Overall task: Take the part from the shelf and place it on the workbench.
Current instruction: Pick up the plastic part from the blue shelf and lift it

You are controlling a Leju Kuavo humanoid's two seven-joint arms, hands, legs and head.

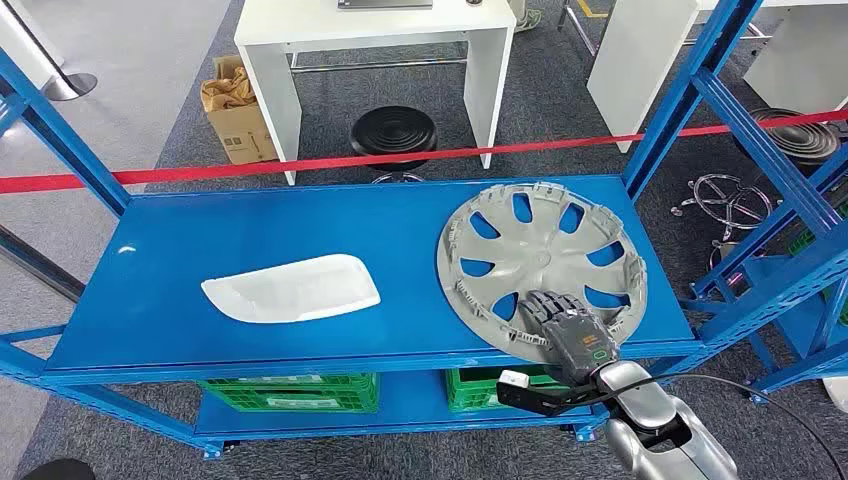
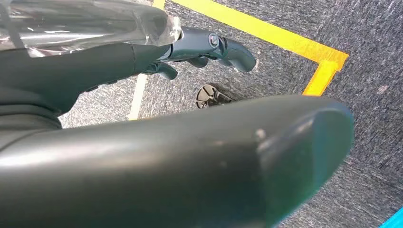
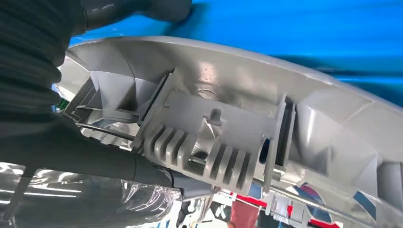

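One hand in play. Right hand (image 1: 563, 325) sits on the near rim of the grey wheel cover (image 1: 540, 262), fingers laid over the top, thumb hidden under the edge; looks like a grip, though contact underneath is hard to confirm. Wheel cover lies on the right end of the blue shelf (image 1: 250, 225), near edge overhanging slightly. Left hand (image 2: 204, 52) hangs over grey carpet, fingers curled, holding nothing. White curved panel (image 1: 292, 288) lies left of the cover, well apart. Red tape barrier (image 1: 300, 165) runs behind the shelf; green crates (image 1: 290, 392) below.
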